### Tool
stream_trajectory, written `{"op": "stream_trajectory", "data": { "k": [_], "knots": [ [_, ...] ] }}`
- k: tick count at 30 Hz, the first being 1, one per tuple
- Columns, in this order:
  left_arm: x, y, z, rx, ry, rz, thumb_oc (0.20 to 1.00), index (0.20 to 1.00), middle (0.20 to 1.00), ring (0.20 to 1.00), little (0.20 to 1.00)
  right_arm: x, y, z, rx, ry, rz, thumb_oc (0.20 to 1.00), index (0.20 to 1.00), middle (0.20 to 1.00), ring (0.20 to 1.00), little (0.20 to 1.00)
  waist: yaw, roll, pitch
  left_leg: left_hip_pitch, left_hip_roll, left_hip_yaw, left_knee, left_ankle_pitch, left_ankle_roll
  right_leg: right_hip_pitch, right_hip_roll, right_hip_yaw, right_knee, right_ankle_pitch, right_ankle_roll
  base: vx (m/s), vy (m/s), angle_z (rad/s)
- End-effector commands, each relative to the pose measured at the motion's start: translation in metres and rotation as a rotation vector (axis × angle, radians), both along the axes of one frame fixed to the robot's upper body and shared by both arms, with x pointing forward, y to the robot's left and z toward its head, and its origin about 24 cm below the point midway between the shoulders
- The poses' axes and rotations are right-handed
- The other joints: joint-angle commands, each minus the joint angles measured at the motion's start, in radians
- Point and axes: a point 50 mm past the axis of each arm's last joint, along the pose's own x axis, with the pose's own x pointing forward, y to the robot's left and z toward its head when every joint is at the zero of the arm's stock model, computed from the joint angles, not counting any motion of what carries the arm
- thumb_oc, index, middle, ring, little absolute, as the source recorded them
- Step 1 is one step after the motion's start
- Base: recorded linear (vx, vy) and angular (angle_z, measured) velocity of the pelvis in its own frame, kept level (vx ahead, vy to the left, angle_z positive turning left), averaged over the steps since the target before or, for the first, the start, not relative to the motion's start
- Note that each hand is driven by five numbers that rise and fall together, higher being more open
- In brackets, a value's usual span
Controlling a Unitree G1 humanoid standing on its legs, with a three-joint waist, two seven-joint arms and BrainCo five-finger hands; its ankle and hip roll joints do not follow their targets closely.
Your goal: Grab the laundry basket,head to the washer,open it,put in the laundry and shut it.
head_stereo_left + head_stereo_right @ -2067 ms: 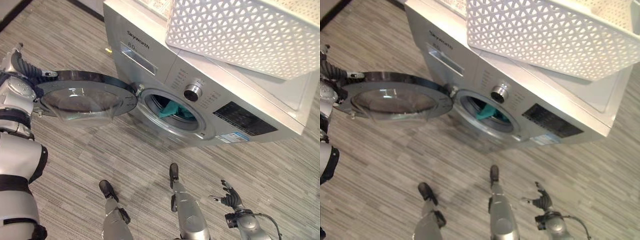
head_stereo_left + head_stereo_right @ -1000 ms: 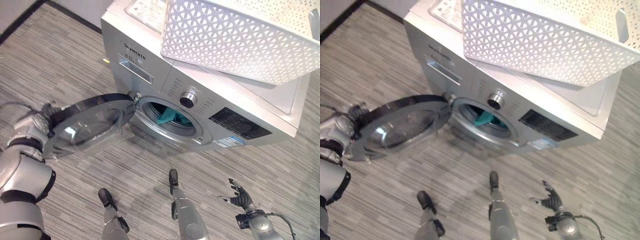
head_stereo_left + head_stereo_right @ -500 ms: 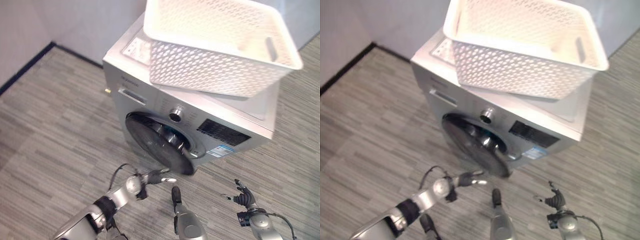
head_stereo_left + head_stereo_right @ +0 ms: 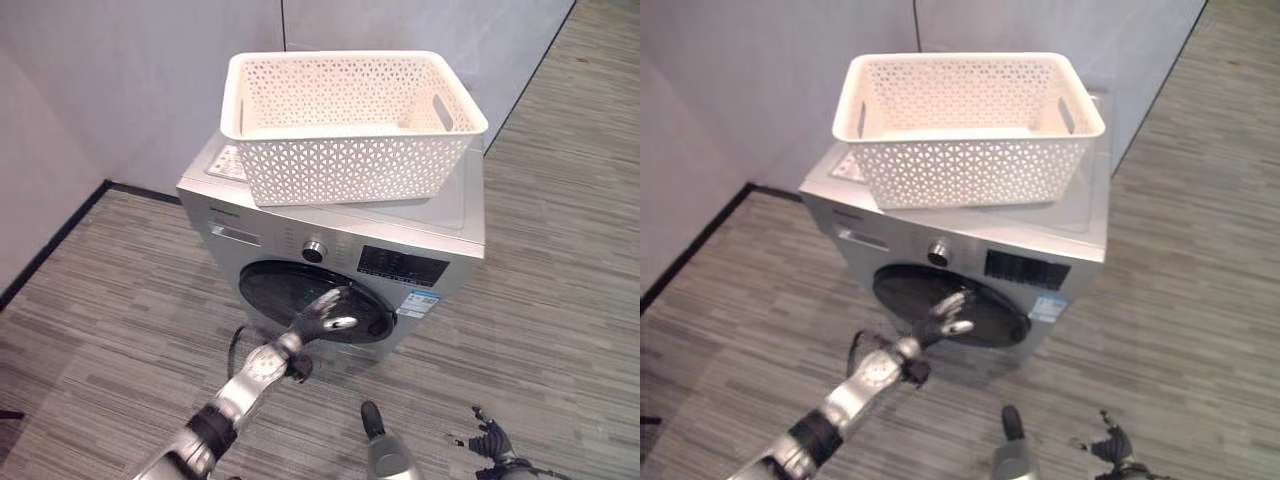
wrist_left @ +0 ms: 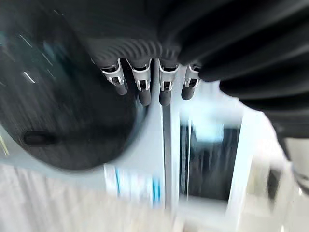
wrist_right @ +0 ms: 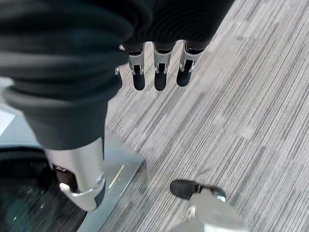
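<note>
Left eye view: left hand (image 4: 328,312), fingers straight, presses the washer (image 4: 440,238) door (image 4: 300,295), which looks shut; basket (image 4: 350,120) sits on top. Right hand (image 4: 490,440) hangs relaxed, empty. Task appears nearly complete.

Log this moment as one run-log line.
left hand: open, at washer door | door: looks shut | laundry basket: on washer top | right hand: open, idle
</note>
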Motion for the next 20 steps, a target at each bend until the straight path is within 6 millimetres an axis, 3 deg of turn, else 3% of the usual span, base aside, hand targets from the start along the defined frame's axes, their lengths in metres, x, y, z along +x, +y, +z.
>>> {"op": "stream_trajectory", "data": {
  "k": [1, 3, 5, 6, 7, 10, 11, 12, 13, 14, 15, 18, 19, 20],
  "knots": [
    [0.001, 0.037, 0.004, -0.084, -0.021, 0.101, 1.000, 1.000, 1.000, 1.000, 1.000, 0.012, -0.001, 0.006, 0.005, -0.078, -0.010, 1.000, 1.000, 1.000, 1.000, 1.000, 0.034, -0.032, -0.027, 0.018, 0.047, -0.067, 0.096, -0.096, 0.014, -0.052, -0.050, -0.034, 0.032, -0.039, 0.030, -0.01, 0.008, 0.12],
    [-0.019, 0.068, -0.013, -0.084, 0.045, 0.215, 1.000, 1.000, 1.000, 1.000, 1.000, 0.001, -0.001, -0.001, 0.025, -0.035, -0.035, 1.000, 1.000, 1.000, 1.000, 1.000, 0.056, -0.032, -0.041, 0.023, 0.042, -0.078, 0.092, -0.092, 0.015, -0.032, -0.056, -0.045, 0.032, -0.042, 0.030, 0.00, 0.029, 0.10],
    [-0.028, 0.079, -0.019, -0.075, 0.066, 0.251, 1.000, 1.000, 1.000, 1.000, 1.000, -0.003, -0.001, -0.004, 0.027, -0.014, -0.041, 1.000, 1.000, 1.000, 1.000, 1.000, 0.063, -0.033, -0.051, 0.022, 0.040, -0.083, 0.088, -0.088, 0.016, -0.026, -0.058, -0.053, 0.031, -0.042, 0.030, -0.01, 0.023, 0.16],
    [-0.038, 0.093, -0.025, -0.065, 0.091, 0.301, 1.000, 1.000, 1.000, 1.000, 1.000, -0.006, -0.001, -0.006, 0.030, 0.003, -0.047, 1.000, 1.000, 1.000, 1.000, 1.000, 0.073, -0.033, -0.057, 0.027, 0.038, -0.086, 0.084, -0.087, 0.017, -0.015, -0.060, -0.059, 0.031, -0.045, 0.030, 0.00, 0.039, 0.17],
    [-0.056, 0.121, -0.036, -0.038, 0.126, 0.421, 1.000, 1.000, 1.000, 1.000, 1.000, -0.013, 0.000, -0.010, 0.047, 0.020, -0.080, 1.000, 1.000, 1.000, 1.000, 1.000, 0.096, -0.037, -0.068, 0.037, 0.034, -0.096, 0.077, -0.086, 0.016, 0.012, -0.065, -0.072, 0.031, -0.051, 0.032, 0.00, 0.054, 0.24],
    [-0.089, 0.158, -0.055, 0.026, 0.214, 0.604, 1.000, 1.000, 1.000, 1.000, 1.000, -0.019, 0.000, -0.012, 0.066, 0.023, -0.118, 1.000, 1.000, 1.000, 1.000, 1.000, 0.123, -0.044, -0.087, 0.037, 0.027, -0.111, 0.070, -0.081, 0.017, 0.034, -0.073, -0.090, 0.032, -0.055, 0.032, -0.01, 0.061, 0.26],
    [-0.111, 0.176, -0.070, 0.094, 0.303, 0.711, 1.000, 1.000, 1.000, 1.000, 1.000, -0.025, -0.001, -0.015, 0.074, 0.041, -0.158, 1.000, 1.000, 1.000, 1.000, 1.000, 0.139, -0.046, -0.093, 0.040, 0.021, -0.123, 0.068, -0.082, 0.018, 0.051, -0.078, -0.103, 0.033, -0.059, 0.033, -0.01, 0.059, 0.20],
    [-0.111, 0.176, -0.070, 0.094, 0.302, 0.711, 1.000, 1.000, 1.000, 1.000, 1.000, -0.025, -0.001, -0.015, 0.074, 0.041, -0.158, 1.000, 1.000, 1.000, 1.000, 1.000, 0.138, -0.047, -0.095, 0.036, 0.020, -0.124, 0.067, -0.080, 0.018, 0.047, -0.079, -0.103, 0.033, -0.057, 0.032, -0.01, 0.054, 0.15],
    [-0.121, 0.182, -0.077, 0.115, 0.346, 0.753, 1.000, 1.000, 1.000, 1.000, 1.000, -0.027, 0.000, -0.017, 0.080, 0.050, -0.168, 1.000, 1.000, 1.000, 1.000, 1.000, 0.144, -0.048, -0.098, 0.036, 0.017, -0.127, 0.067, -0.081, 0.019, 0.052, -0.082, -0.106, 0.034, -0.057, 0.033, -0.01, 0.042, 0.18],
    [-0.144, 0.190, -0.093, 0.149, 0.461, 0.833, 1.000, 1.000, 1.000, 1.000, 1.000, -0.028, 0.003, -0.020, 0.090, 0.066, -0.173, 1.000, 1.000, 1.000, 1.000, 1.000, 0.154, -0.052, -0.104, 0.038, 0.013, -0.132, 0.066, -0.082, 0.020, 0.062, -0.089, -0.116, 0.035, -0.058, 0.034, 0.00, 0.043, 0.17],
    [-0.144, 0.190, -0.093, 0.149, 0.460, 0.833, 1.000, 1.000, 1.000, 1.000, 1.000, -0.028, 0.003, -0.020, 0.090, 0.066, -0.172, 1.000, 1.000, 1.000, 1.000, 1.000, 0.153, -0.053, -0.103, 0.038, 0.013, -0.132, 0.067, -0.082, 0.020, 0.063, -0.089, -0.116, 0.035, -0.058, 0.034, 0.00, 0.042, 0.16],
    [-0.180, 0.197, -0.112, 0.264, 0.645, 0.917, 1.000, 1.000, 1.000, 1.000, 1.000, -0.028, 0.010, -0.023, 0.105, 0.085, -0.159, 1.000, 1.000, 1.000, 1.000, 1.000, 0.165, -0.062, -0.106, 0.040, 0.006, -0.142, 0.066, -0.084, 0.019, 0.081, -0.099, -0.130, 0.033, -0.059, 0.034, 0.00, 0.023, 0.11],
    [-0.180, 0.197, -0.112, 0.264, 0.644, 0.917, 1.000, 1.000, 1.000, 1.000, 1.000, -0.028, 0.010, -0.023, 0.105, 0.084, -0.159, 1.000, 1.000, 1.000, 1.000, 1.000, 0.164, -0.062, -0.105, 0.040, 0.006, -0.143, 0.066, -0.085, 0.020, 0.082, -0.099, -0.131, 0.033, -0.059, 0.034, 0.00, 0.017, 0.13],
    [-0.194, 0.197, -0.118, 0.301, 0.714, 0.952, 1.000, 1.000, 1.000, 1.000, 1.000, -0.030, 0.014, -0.026, 0.107, 0.102, -0.164, 1.000, 1.000, 1.000, 1.000, 1.000, 0.172, -0.068, -0.105, 0.040, 0.002, -0.148, 0.067, -0.088, 0.021, 0.091, -0.105, -0.140, 0.032, -0.060, 0.032, 0.00, 0.014, 0.15]
  ]
}}
